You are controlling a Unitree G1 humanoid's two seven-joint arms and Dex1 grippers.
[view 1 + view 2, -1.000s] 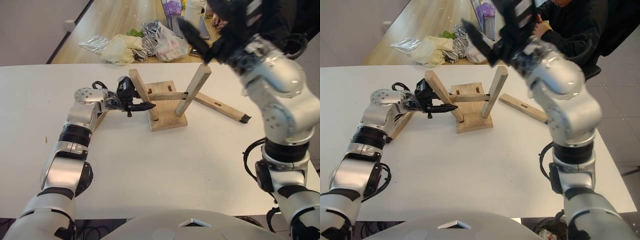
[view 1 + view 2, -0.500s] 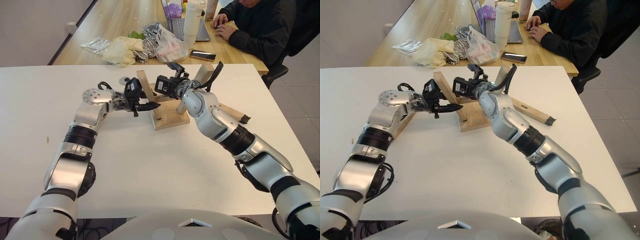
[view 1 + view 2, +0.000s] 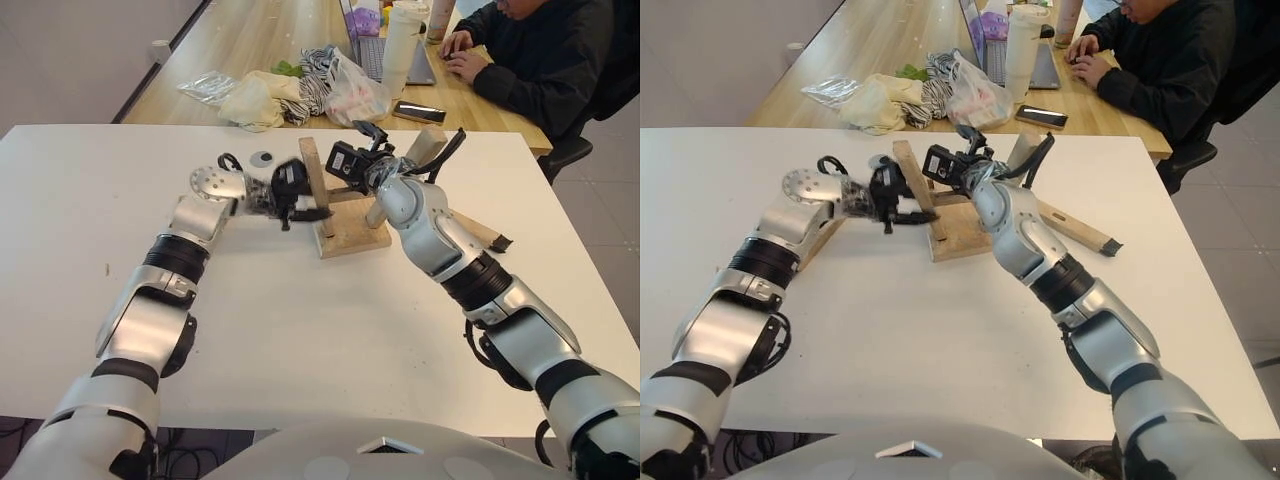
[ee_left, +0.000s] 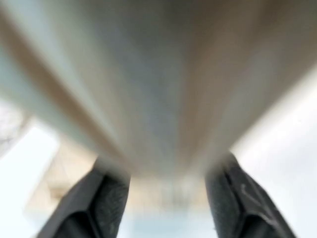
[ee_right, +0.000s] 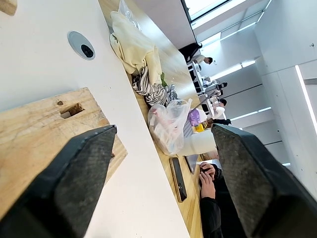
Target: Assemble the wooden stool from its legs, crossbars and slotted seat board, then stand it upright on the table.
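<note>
Left pincer [image 3: 306,213] clamped low on left leg [image 3: 314,180], one finger on each side of wood. Right pincer [image 5: 163,130] spread wide, holding nothing, hovering over seat board [image 3: 355,232] between tops of both legs. White surface [image 3: 300,340] carries all parts. Seat board lies flat, centre-far, slots up. Both legs stand tilted on it, crossbar [image 3: 345,194] between them. Loose leg [image 3: 482,233] lies right of board. Another wooden piece [image 3: 818,240] lies under left forearm.
</note>
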